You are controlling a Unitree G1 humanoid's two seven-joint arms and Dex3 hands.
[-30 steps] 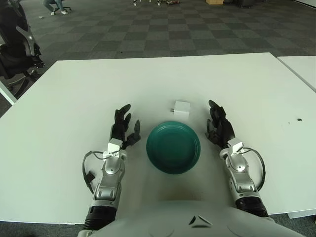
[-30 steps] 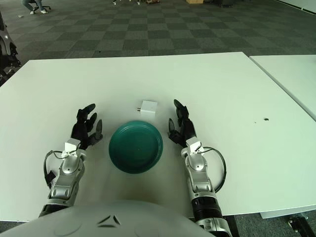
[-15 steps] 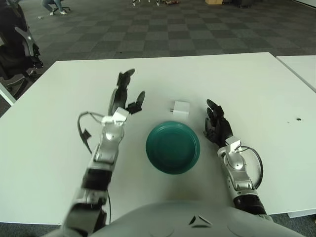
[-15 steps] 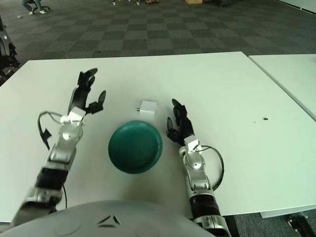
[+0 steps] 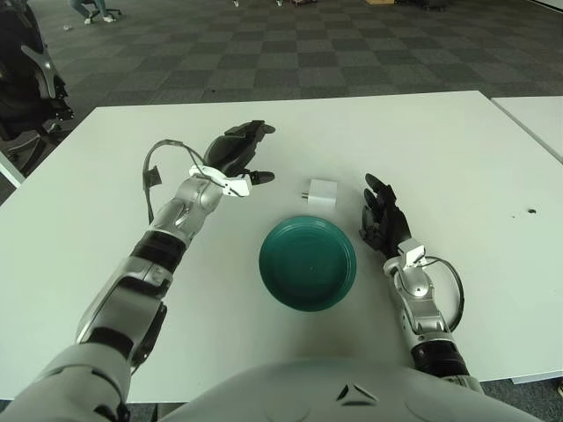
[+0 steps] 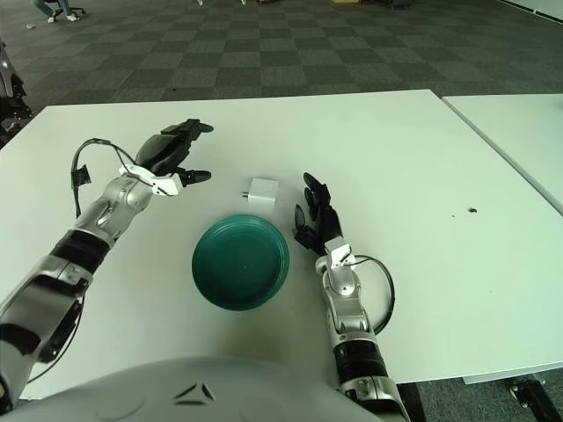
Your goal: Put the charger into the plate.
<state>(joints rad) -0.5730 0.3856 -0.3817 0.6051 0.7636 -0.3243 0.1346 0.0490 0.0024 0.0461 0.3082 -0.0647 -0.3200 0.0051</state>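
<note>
A small white charger (image 5: pixel 323 193) lies on the white table just behind a round dark green plate (image 5: pixel 308 263). My left hand (image 5: pixel 238 154) is raised over the table to the left of the charger, fingers spread and pointing right, holding nothing. My right hand (image 5: pixel 383 220) hovers just above the table to the right of the plate, fingers relaxed and empty.
The white table (image 5: pixel 440 149) reaches to a far edge, with dark checkered carpet beyond. A second white table (image 5: pixel 537 119) stands at the right. A dark chair (image 5: pixel 31 79) stands off the table's far left corner.
My left arm has stretched forward and its hand has turned to point right toward the charger. The right hand, plate and charger have stayed in place.
</note>
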